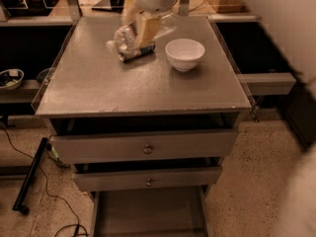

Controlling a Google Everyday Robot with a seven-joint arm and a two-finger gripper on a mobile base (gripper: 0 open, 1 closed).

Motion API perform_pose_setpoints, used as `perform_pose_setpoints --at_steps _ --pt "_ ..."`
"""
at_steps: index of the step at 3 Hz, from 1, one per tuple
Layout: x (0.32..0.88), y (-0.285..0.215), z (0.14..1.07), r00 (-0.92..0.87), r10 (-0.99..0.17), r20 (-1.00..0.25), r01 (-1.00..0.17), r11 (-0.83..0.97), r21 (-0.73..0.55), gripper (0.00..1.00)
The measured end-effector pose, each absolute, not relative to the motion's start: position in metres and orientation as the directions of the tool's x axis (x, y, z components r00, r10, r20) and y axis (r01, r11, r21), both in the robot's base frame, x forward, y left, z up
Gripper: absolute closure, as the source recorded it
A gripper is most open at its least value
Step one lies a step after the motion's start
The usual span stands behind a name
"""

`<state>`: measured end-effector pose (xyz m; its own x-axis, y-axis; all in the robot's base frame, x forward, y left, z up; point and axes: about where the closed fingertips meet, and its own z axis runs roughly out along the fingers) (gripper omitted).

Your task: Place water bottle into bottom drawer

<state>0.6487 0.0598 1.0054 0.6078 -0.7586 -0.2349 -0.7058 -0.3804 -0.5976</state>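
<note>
The clear, crinkled water bottle (122,37) is right by the hand (148,27) at the worktop's (128,90) back. Whether the hand is grasping it, I cannot tell.

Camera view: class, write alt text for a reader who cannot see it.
The gripper is at the water bottle at the back of a grey cabinet top, beside a crushed can and a white bowl; whether it is grasping the bottle is unclear. Below, the bottom drawer is pulled out under two knobbed drawers.
</note>
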Motion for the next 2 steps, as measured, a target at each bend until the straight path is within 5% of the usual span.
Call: perform_pose_setpoints --at_steps 2 --pt "0.592 -0.011 0.994 0.457 -0.853 -0.251 -0.787 -0.257 -0.561 1.00"
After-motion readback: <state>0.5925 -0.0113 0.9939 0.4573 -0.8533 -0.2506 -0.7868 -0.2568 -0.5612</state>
